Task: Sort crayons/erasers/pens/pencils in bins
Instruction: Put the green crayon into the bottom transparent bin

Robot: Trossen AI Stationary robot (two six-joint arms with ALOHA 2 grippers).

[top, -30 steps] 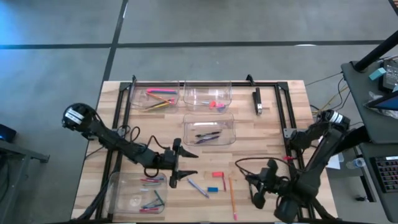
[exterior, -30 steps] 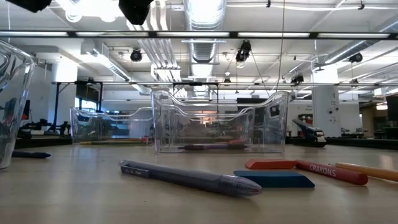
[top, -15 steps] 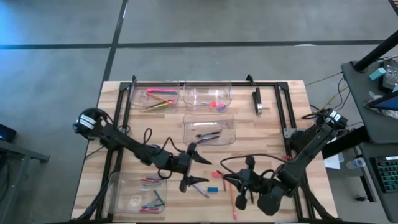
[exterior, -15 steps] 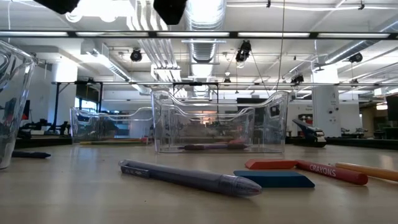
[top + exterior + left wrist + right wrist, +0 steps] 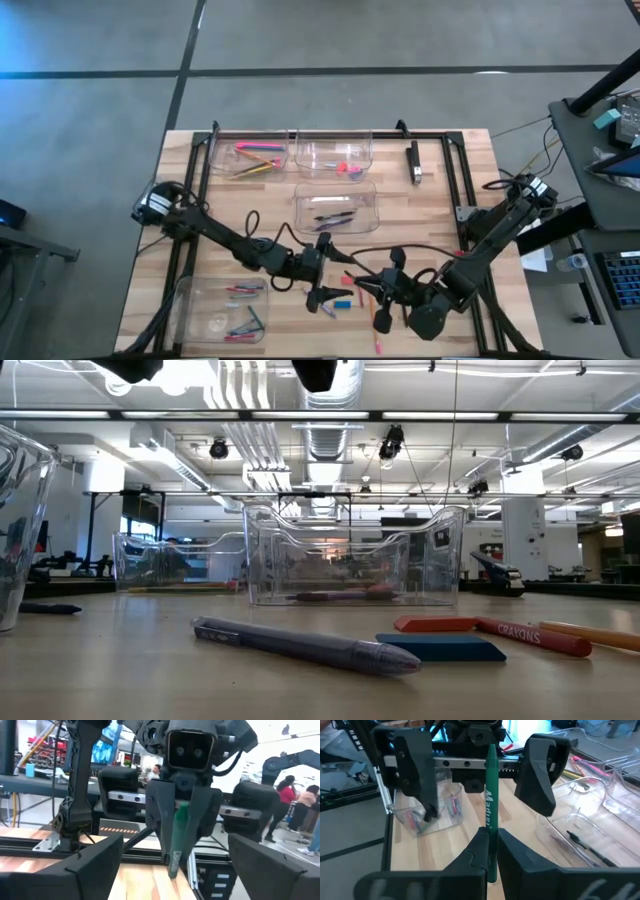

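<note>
We see right gripper (image 5: pixel 489 851) clamped on green crayon (image 5: pixel 490 805), left gripper (image 5: pixel 325 272) spread wide facing it, low view showing purple pen (image 5: pixel 300 645) on surface (image 5: pixel 150 670)

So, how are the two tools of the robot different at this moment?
The right tool is shut on the green crayon and holds it out toward the left arm; the left tool is open and holds nothing. In the right wrist view the left tool's fingers stand wide on either side of the crayon, while the right tool's fingers press against it. Both tools face each other above the front middle of the table.
</note>
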